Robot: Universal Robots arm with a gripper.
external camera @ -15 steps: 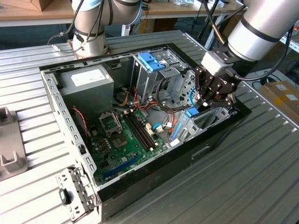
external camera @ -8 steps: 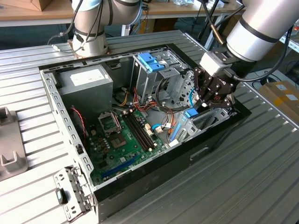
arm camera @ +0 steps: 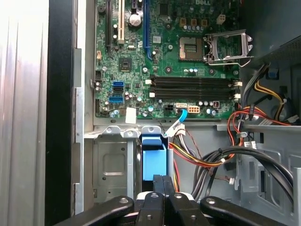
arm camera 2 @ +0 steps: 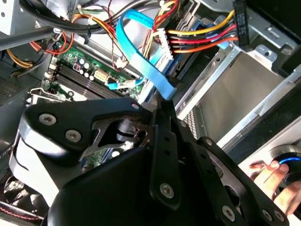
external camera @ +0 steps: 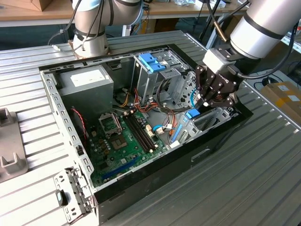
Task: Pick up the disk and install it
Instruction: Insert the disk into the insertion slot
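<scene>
The disk is out of view. My gripper (external camera: 204, 106) hangs inside the open computer case (external camera: 70, 155), over the front drive bay (external camera: 214, 121) on the exterior view's right. In the second wrist view the two fingers (arm camera: 162, 184) press together on the end of a flat light-blue cable (arm camera: 154, 160). That cable (arm camera 2: 141, 52) loops back to the green motherboard (external camera: 124, 141). In the second wrist view the gripper (arm camera 2: 165, 101) meets the cable just beside its black plug (arm camera 2: 177, 84). The bay floor (arm camera: 113, 169) is bare perforated sheet metal.
A bundle of red, yellow and orange wires (arm camera 2: 202, 40) runs close past the gripper. A silver drive cage with a blue latch (external camera: 151, 62) and a grey power-supply box (external camera: 87, 80) stand at the back. A second arm's base (external camera: 89, 42) sits behind the case. A person's hand (arm camera 2: 270, 175) is nearby.
</scene>
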